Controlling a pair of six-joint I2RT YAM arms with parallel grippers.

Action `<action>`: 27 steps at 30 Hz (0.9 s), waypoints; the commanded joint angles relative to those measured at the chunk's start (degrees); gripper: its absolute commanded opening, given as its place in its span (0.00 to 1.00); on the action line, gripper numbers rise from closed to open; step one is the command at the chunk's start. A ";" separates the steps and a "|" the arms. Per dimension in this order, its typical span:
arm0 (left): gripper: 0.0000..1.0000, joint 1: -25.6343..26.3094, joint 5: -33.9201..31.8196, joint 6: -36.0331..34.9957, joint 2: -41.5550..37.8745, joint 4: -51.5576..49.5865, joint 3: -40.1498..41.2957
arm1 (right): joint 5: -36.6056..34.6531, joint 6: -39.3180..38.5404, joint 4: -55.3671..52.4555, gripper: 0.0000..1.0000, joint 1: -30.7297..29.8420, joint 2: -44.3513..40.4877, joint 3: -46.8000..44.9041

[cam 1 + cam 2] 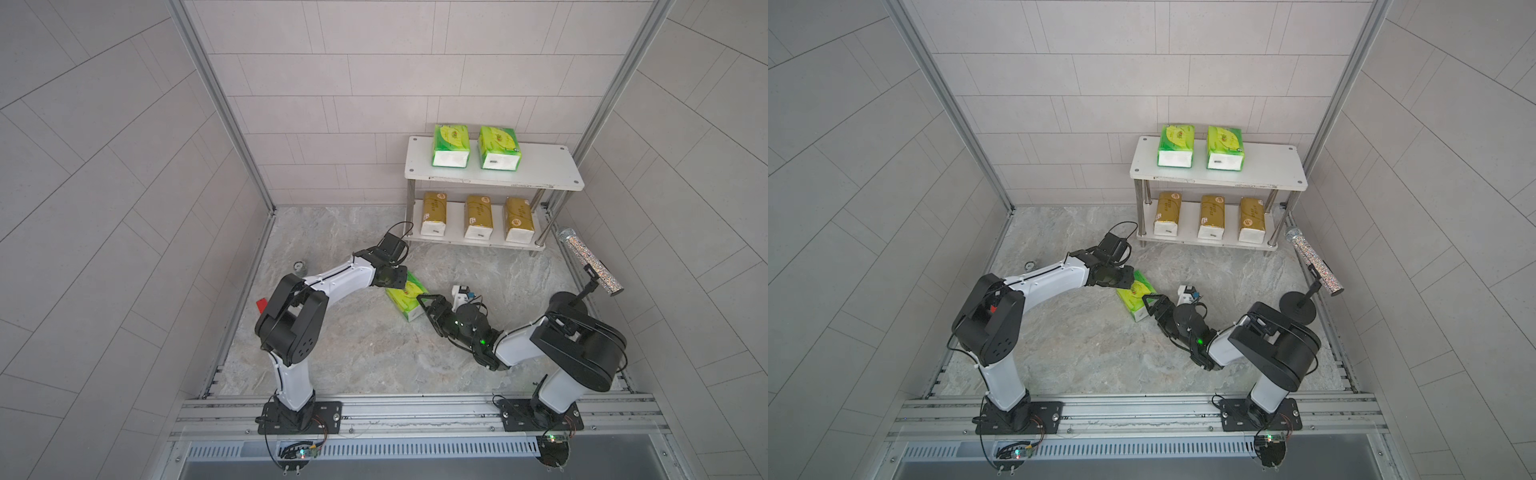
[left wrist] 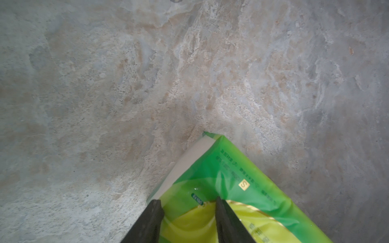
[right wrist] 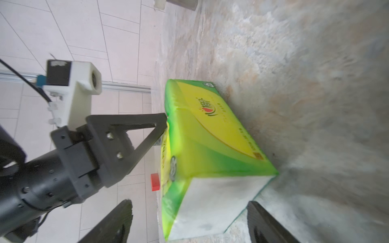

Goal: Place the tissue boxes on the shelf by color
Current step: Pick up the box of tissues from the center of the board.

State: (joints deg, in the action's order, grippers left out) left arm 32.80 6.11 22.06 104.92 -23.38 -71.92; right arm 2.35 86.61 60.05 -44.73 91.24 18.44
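Farthest to the left of the shelf [image 1: 540, 166], a red block [image 1: 262, 305] sits at the edge of the table [image 1: 353, 353], partly hidden behind the left arm. A small round metal object [image 1: 300, 266] lies somewhat closer to the shelf. The left gripper [image 2: 188, 203] is in front of the shelf's left end and well apart from it. Its jaws stand narrowly apart, tips down on the far end of the loose green pack [image 1: 405, 299]; whether they pinch the soft wrapper I cannot tell. That pack lies on the table in front of the shelf and to its left, at a slant to the shelf's front edge. The right gripper [image 3: 189, 203] is at the pack's near white end, jaws spread wide to either side of it with a clear gap on one side, holding nothing. On the shelf's upper board stand the first shelved green pack [image 1: 451, 145] and, just beside it, the second shelved green pack [image 1: 498, 147]. On the lower board sit the left gold pack [image 1: 434, 214], middle gold pack [image 1: 478, 217] and right gold pack [image 1: 519, 219], white ends frontward. Near the shelf's right end, a glittery tube [image 1: 590, 262] slants on a black stand [image 1: 569, 303].
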 commanded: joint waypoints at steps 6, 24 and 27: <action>0.48 -0.01 -0.92 -0.26 4.08 -8.79 1.35 | -1.52 -3.39 -3.77 0.90 1.02 -2.85 0.54; 0.48 -0.44 -0.22 -0.44 6.08 -8.88 2.02 | 0.18 -0.82 11.09 1.00 1.22 10.80 2.13; 0.48 -0.45 -0.18 -0.48 6.08 -8.88 2.11 | 0.05 0.87 15.05 1.00 1.30 14.31 2.37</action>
State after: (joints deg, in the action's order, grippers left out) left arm 32.62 6.44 22.04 105.84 -24.27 -72.75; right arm 2.37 86.13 70.50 -43.68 103.09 20.43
